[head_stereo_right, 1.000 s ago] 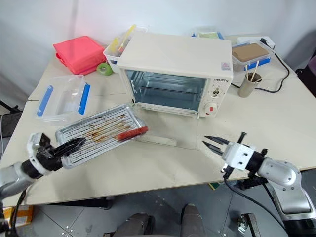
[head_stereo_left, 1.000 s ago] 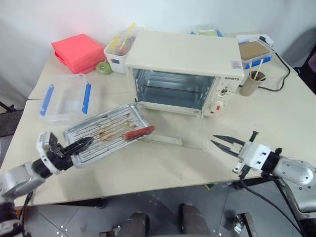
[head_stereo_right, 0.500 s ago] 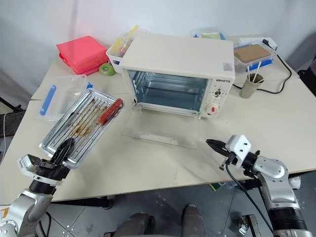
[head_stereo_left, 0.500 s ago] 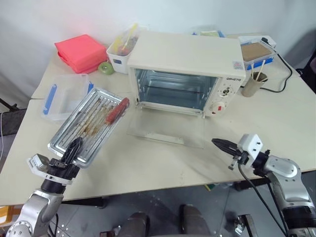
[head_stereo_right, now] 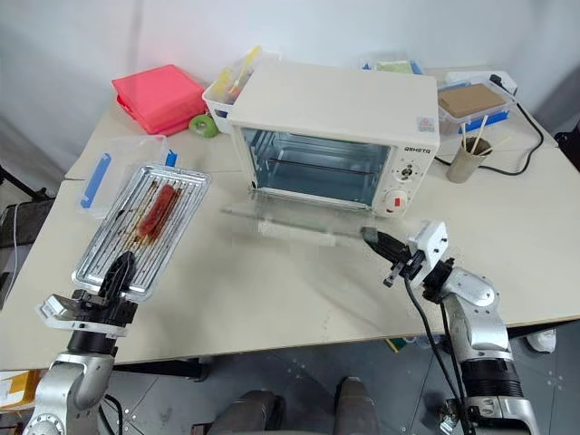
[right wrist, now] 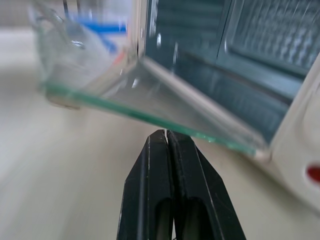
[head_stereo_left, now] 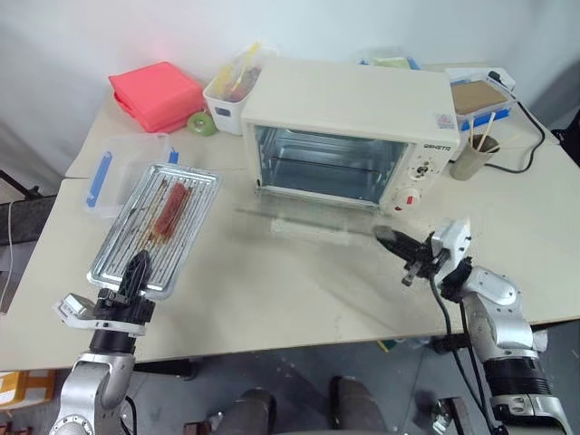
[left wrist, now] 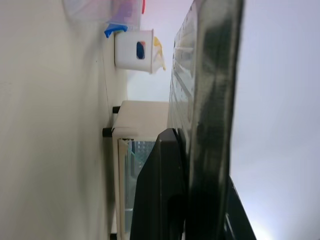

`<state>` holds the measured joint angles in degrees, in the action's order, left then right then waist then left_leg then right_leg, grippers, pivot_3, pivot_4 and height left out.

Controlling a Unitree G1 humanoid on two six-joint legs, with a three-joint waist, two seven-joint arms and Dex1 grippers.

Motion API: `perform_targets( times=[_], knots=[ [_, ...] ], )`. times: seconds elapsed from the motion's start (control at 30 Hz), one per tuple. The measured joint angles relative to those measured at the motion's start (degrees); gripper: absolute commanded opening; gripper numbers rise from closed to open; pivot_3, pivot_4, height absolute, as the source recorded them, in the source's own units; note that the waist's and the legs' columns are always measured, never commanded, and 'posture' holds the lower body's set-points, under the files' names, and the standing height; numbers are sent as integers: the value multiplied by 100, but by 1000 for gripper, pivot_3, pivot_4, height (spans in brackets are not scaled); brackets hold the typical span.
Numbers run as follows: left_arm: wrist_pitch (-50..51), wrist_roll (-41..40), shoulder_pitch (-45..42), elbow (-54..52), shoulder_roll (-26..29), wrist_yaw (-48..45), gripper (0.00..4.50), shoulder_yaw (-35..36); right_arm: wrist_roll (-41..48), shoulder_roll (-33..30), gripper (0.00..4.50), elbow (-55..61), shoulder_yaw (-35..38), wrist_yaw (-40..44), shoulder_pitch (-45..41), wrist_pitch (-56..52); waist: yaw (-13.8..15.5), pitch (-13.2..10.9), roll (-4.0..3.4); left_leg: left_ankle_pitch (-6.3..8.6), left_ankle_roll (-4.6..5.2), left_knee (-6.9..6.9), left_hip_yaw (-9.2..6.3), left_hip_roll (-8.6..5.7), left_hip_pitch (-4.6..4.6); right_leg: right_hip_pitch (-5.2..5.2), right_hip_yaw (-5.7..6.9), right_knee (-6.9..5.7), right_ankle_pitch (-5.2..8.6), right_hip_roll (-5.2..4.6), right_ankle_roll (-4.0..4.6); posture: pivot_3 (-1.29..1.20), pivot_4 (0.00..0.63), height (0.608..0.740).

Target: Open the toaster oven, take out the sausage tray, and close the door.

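Note:
The cream toaster oven [head_stereo_left: 353,100] stands mid-table with its cavity showing. Its glass door [head_stereo_left: 308,222] hangs partly raised and blurred. My right gripper [head_stereo_left: 382,236] is shut, and its tips sit at the right end of the door's front edge; in the right wrist view the fingertips [right wrist: 165,137] lie just under the tilted glass. My left gripper [head_stereo_left: 138,267] is shut on the near rim of the sausage tray [head_stereo_left: 186,227], a stained silver tray held lengthwise over the table's left side. One red sausage [head_stereo_left: 169,208] lies in it.
A clear plastic box with blue clips [head_stereo_left: 109,168] lies partly under the tray's far end. Behind it are a red folded bundle [head_stereo_left: 156,93], a green roll [head_stereo_left: 201,124] and a white bin [head_stereo_left: 231,86]. A cup of sticks [head_stereo_left: 471,159] and a cable [head_stereo_left: 530,136] stand right of the oven.
The left gripper swung the tray leftward and turned it lengthwise, and the sausage slid toward its middle. The right gripper shut, reached the door's front edge, and the door rose from flat.

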<state>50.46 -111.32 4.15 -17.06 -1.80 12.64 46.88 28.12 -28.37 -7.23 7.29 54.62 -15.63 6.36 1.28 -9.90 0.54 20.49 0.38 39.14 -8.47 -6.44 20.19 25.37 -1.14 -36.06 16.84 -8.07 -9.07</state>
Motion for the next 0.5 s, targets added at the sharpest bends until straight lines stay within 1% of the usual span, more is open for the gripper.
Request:
perform_targets(
  times=[0.17, 0.27, 0.33, 0.4, 0.43, 0.5],
  knots=[
    [-25, -2, 144, -204, 163, 110, 0, -151, 963, 36, 68, 654, 602, -724, -693, -987, 8, -2, -3, 7, -10, -3, -3, 28, 1, 3, -20, 23, -21, 47, 14, 0, 150, 740],
    [70, -5, 271, -258, 460, 82, 0, -220, 1215, -10, 68, 1020, 739, -819, -814, -1281, 15, -1, -2, 9, -15, -8, -10, 36, 1, 6, -19, 24, -19, 56, 20, 0, 150, 740],
    [206, -5, 389, -232, 670, 4, 0, -270, 1228, -31, 68, 1175, 737, -736, -624, -1347, 20, -1, -2, 11, -12, -9, -9, 33, 2, 6, -21, 27, -19, 54, 20, 0, 150, 740],
    [446, -6, 471, -161, 949, -185, 0, -369, 1284, -294, 68, 1348, 669, -450, -254, -1585, 38, -1, -2, 13, -9, -9, -9, 28, 2, 6, -25, 27, -19, 51, 19, 0, 150, 740],
    [606, -12, 490, -43, 1143, -311, 0, -467, 1420, -471, 68, 1494, 670, -166, 10, -1746, 55, -1, -4, 14, -7, -9, -9, 26, 3, 5, -28, 28, -19, 51, 19, 0, 150, 740],
    [927, -12, 512, 231, 1539, -527, 0, -623, 1528, -780, 439, 1734, 678, 340, 505, -1914, 41, -1, -4, 15, -5, -9, -10, 27, 1, 6, -34, 28, -19, 57, 19, 0, 150, 740]
  ],
)
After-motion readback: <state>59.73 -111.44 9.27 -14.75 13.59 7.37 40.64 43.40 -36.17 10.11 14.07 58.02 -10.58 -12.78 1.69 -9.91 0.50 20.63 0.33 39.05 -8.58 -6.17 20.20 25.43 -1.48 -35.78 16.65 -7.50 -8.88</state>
